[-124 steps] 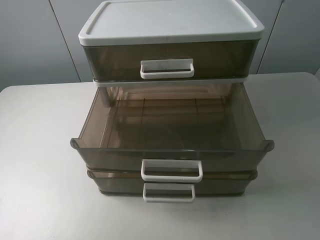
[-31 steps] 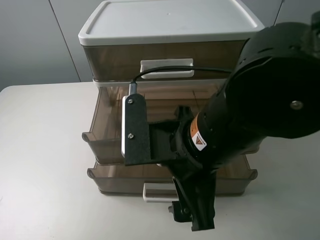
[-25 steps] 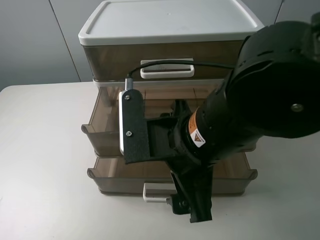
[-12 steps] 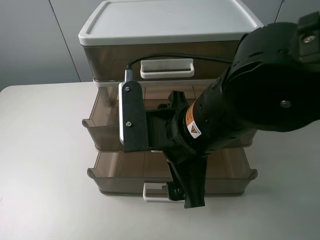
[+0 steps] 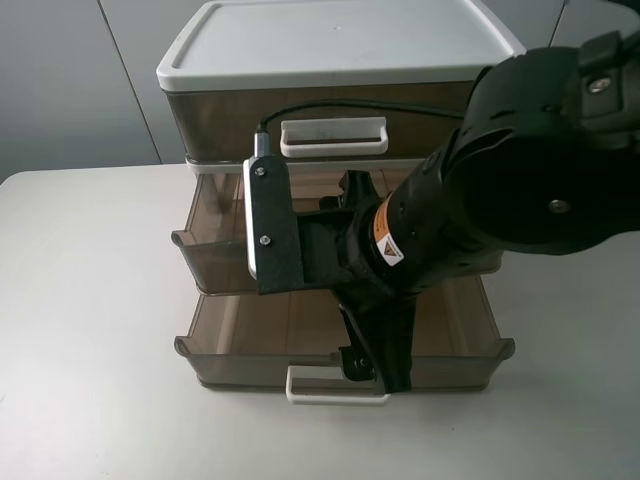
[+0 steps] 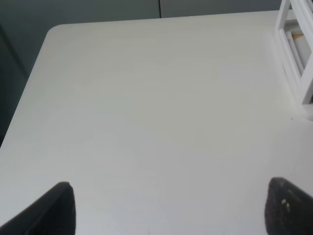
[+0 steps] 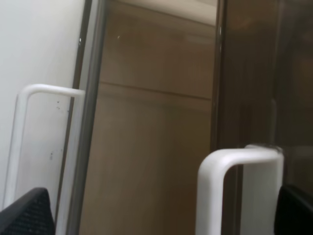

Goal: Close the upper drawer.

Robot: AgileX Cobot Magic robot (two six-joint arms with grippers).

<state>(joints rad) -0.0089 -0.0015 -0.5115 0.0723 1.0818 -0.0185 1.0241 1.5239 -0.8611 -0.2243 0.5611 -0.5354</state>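
Observation:
The upper drawer (image 5: 210, 255) is a smoky-brown tray, the middle tier of the unit, and stands partly out. My right arm covers its front and handle in the high view. In the right wrist view its white loop handle (image 7: 234, 161) lies between the wide-apart fingers of my right gripper (image 7: 161, 220), close to one fingertip (image 7: 296, 210). Whether it touches is unclear. The right gripper (image 5: 378, 368) is open and hangs in front of the drawer. My left gripper (image 6: 171, 205) is open over bare table, out of the high view.
The lowest drawer (image 5: 250, 350) stands further out, with its white handle (image 5: 330, 395) at the front; it also shows in the right wrist view (image 7: 24, 127). The top drawer (image 5: 230, 120) under the white lid (image 5: 330, 40) is shut. White table (image 5: 90, 330) surrounds the unit.
The upper drawer has slid back into the unit from fully out. My right arm came in over the drawers and moved toward the unit along with the drawer front.

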